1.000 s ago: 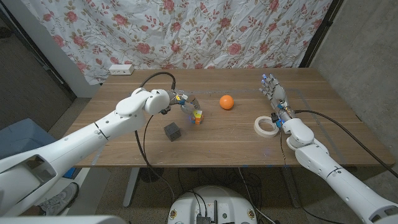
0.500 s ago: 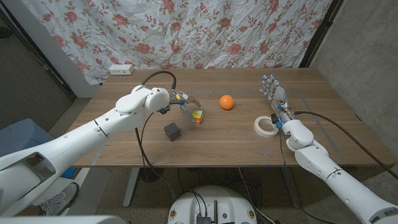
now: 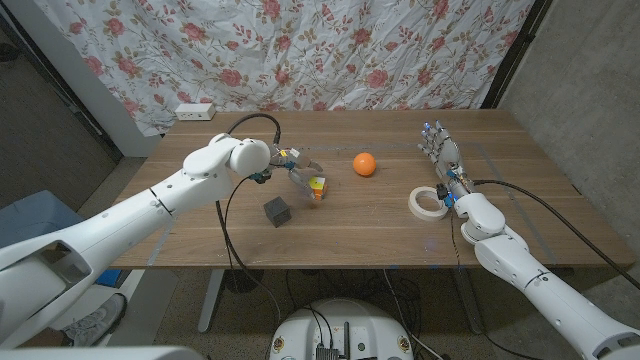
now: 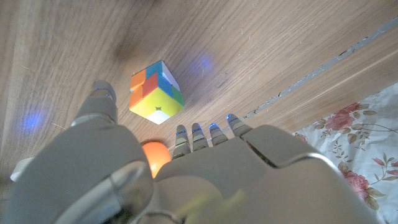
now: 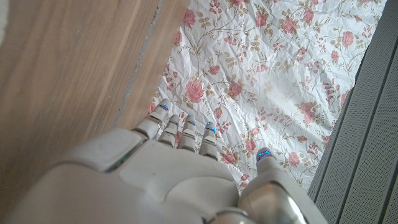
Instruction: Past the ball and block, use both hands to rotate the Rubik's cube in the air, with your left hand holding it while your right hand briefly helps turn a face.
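tape roll (image 3: 427, 202): white, lying flat right of the table's (image 3: 380, 225) centre
power strip (image 3: 194, 111): white, on the table at the far left corner
backdrop (image 3: 300, 50): floral sheet hanging behind the far edge

Both arms are glossy white rounded shells with black cables looping off them; the left hand (image 3: 292, 165) and right hand (image 3: 441, 153) are grey, fingertips lit blue

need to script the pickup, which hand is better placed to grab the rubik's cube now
Left. The left hand is open right beside the Rubik's cube, fingers reaching around it. The right hand stands far across the table, beyond the tape roll.
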Robot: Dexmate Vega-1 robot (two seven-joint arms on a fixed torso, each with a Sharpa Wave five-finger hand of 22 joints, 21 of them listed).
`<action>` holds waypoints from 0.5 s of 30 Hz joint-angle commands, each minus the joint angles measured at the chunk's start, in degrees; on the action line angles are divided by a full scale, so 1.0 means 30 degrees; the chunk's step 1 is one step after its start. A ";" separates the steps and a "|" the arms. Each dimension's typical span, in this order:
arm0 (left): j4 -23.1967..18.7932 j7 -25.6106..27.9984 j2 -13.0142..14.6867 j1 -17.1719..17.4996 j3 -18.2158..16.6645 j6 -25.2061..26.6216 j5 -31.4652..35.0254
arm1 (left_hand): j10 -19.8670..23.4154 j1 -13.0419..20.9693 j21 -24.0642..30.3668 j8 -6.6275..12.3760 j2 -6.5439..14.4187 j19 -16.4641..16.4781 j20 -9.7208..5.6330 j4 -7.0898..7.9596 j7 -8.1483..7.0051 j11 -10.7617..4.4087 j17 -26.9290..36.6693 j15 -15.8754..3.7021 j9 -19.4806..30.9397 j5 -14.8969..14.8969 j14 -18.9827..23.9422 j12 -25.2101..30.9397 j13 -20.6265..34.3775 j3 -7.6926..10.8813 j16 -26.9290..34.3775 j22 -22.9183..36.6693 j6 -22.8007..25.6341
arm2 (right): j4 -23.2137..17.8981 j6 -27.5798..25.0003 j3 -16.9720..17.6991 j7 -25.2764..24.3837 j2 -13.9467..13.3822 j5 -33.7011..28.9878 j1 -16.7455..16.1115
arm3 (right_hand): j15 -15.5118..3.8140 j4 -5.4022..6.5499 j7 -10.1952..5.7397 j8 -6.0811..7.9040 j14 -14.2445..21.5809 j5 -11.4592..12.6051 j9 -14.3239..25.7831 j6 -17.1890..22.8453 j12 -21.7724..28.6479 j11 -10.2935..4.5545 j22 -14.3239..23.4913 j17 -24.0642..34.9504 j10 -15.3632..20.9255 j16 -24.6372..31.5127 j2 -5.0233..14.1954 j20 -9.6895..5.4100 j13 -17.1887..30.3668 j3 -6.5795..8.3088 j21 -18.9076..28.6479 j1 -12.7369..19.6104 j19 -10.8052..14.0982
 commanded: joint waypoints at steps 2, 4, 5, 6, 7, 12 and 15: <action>0.0400 0.1125 0.0576 0.0314 -0.0679 -0.0342 -0.2226 | -0.0708 -0.0578 -0.0079 -0.0044 0.0224 -0.0676 0.0051 0.0273 -0.0077 0.0065 0.0027 0.0188 0.0059 -0.0051 -0.0732 -0.0043 0.0037 0.0010 0.0015 0.0069 -0.0513 | 0.0350 0.0395 -0.0088 -0.0035 0.0378 0.0020 0.0164 | -0.0122 0.0114 0.0169 -0.0115 -0.0052 0.0002 0.0032 -0.0140 0.0004 -0.0075 0.0047 0.0058 -0.0123 -0.0080 0.0105 -0.0120 0.0049 0.0059 -0.0032 -0.0202 -0.0030; 0.0513 0.1312 0.0682 0.0314 -0.0785 -0.0504 -0.2570 | -0.0885 -0.0705 -0.0076 -0.0056 0.0275 -0.0826 0.0061 0.0297 -0.0075 0.0111 0.0027 0.0218 0.0057 -0.0055 -0.0908 -0.0048 0.0031 0.0003 0.0010 0.0070 -0.0663 | 0.0325 0.0419 -0.0091 -0.0127 0.0422 -0.0026 0.0156 | -0.0117 0.0131 0.0209 -0.0116 -0.0080 0.0002 0.0031 -0.0184 0.0006 -0.0089 0.0048 0.0060 -0.0134 -0.0089 0.0107 -0.0102 0.0048 0.0051 -0.0041 -0.0211 -0.0071; 0.0524 0.1465 0.0744 0.0353 -0.0844 -0.0526 -0.2676 | -0.1339 -0.0936 -0.0096 -0.0092 0.0356 -0.1188 0.0069 0.0332 -0.0045 0.0139 0.0027 0.0246 0.0053 -0.0064 -0.1213 -0.0093 0.0019 -0.0014 0.0015 0.0071 -0.1020 | 0.0299 0.0425 -0.0094 -0.0206 0.0445 -0.0073 0.0146 | -0.0123 0.0142 0.0233 -0.0125 -0.0107 0.0001 0.0031 -0.0235 0.0004 -0.0081 0.0048 0.0061 -0.0148 -0.0098 0.0106 -0.0100 0.0048 0.0044 -0.0049 -0.0218 -0.0104; 0.0520 0.1645 0.0820 0.0414 -0.0912 -0.0545 -0.2769 | -0.1581 -0.1054 -0.0084 -0.0090 0.0395 -0.1326 0.0070 0.0345 -0.0012 0.0167 0.0026 0.0249 0.0051 -0.0068 -0.1428 -0.0111 0.0013 -0.0022 -0.0004 0.0071 -0.1170 | 0.0263 0.0419 -0.0107 -0.0269 0.0447 -0.0140 0.0136 | -0.0113 0.0153 0.0232 -0.0123 -0.0108 0.0000 0.0031 -0.0262 0.0000 -0.0081 0.0048 0.0062 -0.0170 -0.0096 0.0103 -0.0098 0.0047 0.0035 -0.0050 -0.0225 -0.0121; 0.0585 0.1700 0.0882 0.0427 -0.0978 -0.0632 -0.2987 | -0.1743 -0.1164 -0.0087 -0.0077 0.0432 -0.1480 0.0094 0.0356 -0.0025 0.0219 0.0026 0.0241 0.0050 -0.0072 -0.1614 -0.0100 0.0009 -0.0029 -0.0011 0.0071 -0.1272 | 0.0229 0.0418 -0.0121 -0.0308 0.0446 -0.0191 0.0127 | -0.0116 0.0162 0.0252 -0.0121 -0.0127 -0.0001 0.0030 -0.0283 -0.0009 -0.0086 0.0048 0.0063 -0.0200 -0.0102 0.0096 -0.0065 0.0047 0.0026 -0.0057 -0.0230 -0.0149; 0.0813 0.2509 0.1132 0.0795 -0.1393 -0.0936 -0.3991 | -0.2868 -0.1921 -0.0086 -0.0104 0.0666 -0.2342 0.0140 0.0464 0.0083 0.0471 0.0024 0.0148 0.0051 -0.0136 -0.2585 -0.0099 -0.0005 -0.0102 0.0004 0.0077 -0.2217 | 0.0093 0.0372 -0.0215 -0.0645 0.0527 -0.0504 0.0089 | -0.0084 0.0195 0.0280 -0.0130 -0.0172 -0.0011 0.0028 -0.0430 -0.0014 -0.0092 0.0049 0.0063 -0.0261 -0.0114 0.0043 -0.0034 0.0045 -0.0024 -0.0064 -0.0256 -0.0234; 0.0913 0.3326 0.1329 0.1182 -0.1661 -0.1192 -0.4404 | -0.3128 -0.2133 -0.0078 -0.0087 0.0731 -0.2563 0.0104 0.0497 0.0152 0.0475 0.0022 0.0195 0.0049 -0.0155 -0.2734 -0.0089 -0.0008 -0.0125 0.0036 0.0079 -0.2418 | 0.0193 0.0452 -0.0282 -0.0745 0.0644 -0.0624 0.0118 | -0.0077 0.0213 0.0296 -0.0117 -0.0225 -0.0014 0.0028 -0.0454 -0.0020 -0.0092 0.0050 0.0064 -0.0302 -0.0131 0.0025 -0.0027 0.0044 -0.0046 -0.0068 -0.0267 -0.0272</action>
